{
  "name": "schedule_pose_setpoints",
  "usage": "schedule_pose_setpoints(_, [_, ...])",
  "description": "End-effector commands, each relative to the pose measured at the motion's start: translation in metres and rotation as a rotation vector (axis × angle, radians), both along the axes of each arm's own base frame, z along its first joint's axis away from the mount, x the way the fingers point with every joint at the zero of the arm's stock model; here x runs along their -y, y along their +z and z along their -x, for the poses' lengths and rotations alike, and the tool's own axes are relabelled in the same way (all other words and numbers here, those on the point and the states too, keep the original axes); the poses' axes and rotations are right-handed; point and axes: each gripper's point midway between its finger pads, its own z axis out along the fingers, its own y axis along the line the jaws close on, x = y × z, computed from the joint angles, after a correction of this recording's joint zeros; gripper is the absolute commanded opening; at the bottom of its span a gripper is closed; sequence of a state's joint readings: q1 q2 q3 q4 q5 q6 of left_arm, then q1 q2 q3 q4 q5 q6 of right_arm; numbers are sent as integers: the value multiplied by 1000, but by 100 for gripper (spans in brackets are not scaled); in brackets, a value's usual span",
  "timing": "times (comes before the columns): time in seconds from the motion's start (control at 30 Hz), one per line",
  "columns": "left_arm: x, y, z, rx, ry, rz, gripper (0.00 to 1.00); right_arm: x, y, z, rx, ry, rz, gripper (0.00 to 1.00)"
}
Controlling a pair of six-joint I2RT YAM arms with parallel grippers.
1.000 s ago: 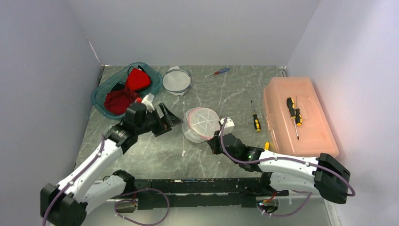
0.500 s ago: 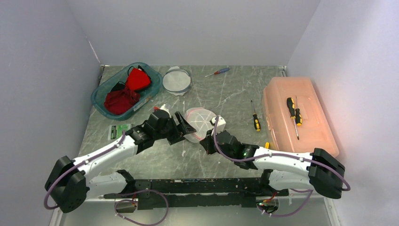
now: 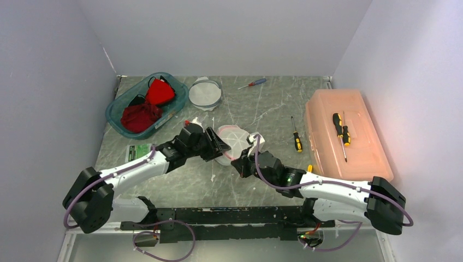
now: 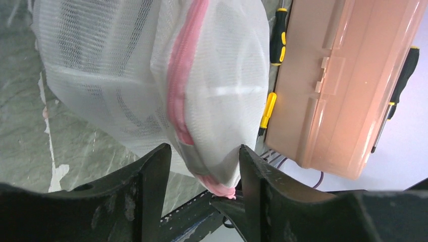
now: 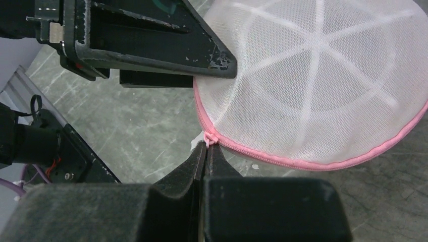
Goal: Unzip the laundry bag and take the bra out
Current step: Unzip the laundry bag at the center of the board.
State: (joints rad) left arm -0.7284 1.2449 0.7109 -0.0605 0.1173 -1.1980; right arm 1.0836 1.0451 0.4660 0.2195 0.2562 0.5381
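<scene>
**Table contents, with edges and free surface**

1. Laundry bag (image 3: 233, 136): a white mesh dome with a pink zipper (image 5: 282, 160) round its rim. It sits at the centre of the table (image 3: 267, 109). We cannot make out what it holds.
2. Left tool (image 3: 218, 146): at the bag's 9 o'clock edge. Its jaws stand apart astride the rim, and the mesh touches both fingers (image 4: 151, 181). We cannot tell whether they press.
3. Right tool (image 5: 206, 147): at the bag's 6 o'clock edge, closed, with its tips pinched on the zipper pull (image 5: 208, 136). We note the two tools are near each other.
4. Teal basket (image 3: 113, 112): at 10 o'clock, close to the left wall, holding red fabric (image 3: 143, 115).
5. Round mesh disc (image 3: 206, 93): at 11 o'clock, just beside the basket.
6. Orange toolbox (image 3: 363, 150): at 3 o'clock, along the table's right edge, with a black-and-yellow screwdriver (image 3: 339, 126) on its lid.
7. Yellow-handled screwdriver (image 3: 295, 137): between the bag and the toolbox.
8. Small screwdriver (image 3: 252, 83): at 1 o'clock, near the far edge.
9. Green card (image 3: 137, 151): at 8 o'clock, beside the left arm.
10. Free surface: we see bare table from the bag toward 1 o'clock. There is also a bare strip at 6 to 7 o'clock, between the tools and the arm bases.
</scene>
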Motion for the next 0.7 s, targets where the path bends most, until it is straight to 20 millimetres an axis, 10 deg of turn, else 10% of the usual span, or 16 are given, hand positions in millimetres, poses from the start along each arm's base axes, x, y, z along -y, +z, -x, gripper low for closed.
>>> schedule_pose_setpoints(0.0, [21,26,-10,66,-20,83,53,-2,13,-1,38,6,-40,0])
schedule_pose_setpoints(0.4, [18,22,-9,74,-20,65,3,8,4,-2,29,-30,2,0])
schedule_pose_setpoints(0.67, [11,30,-6,117,-24,57,3,38,-20,-9,-4,-140,128,0])
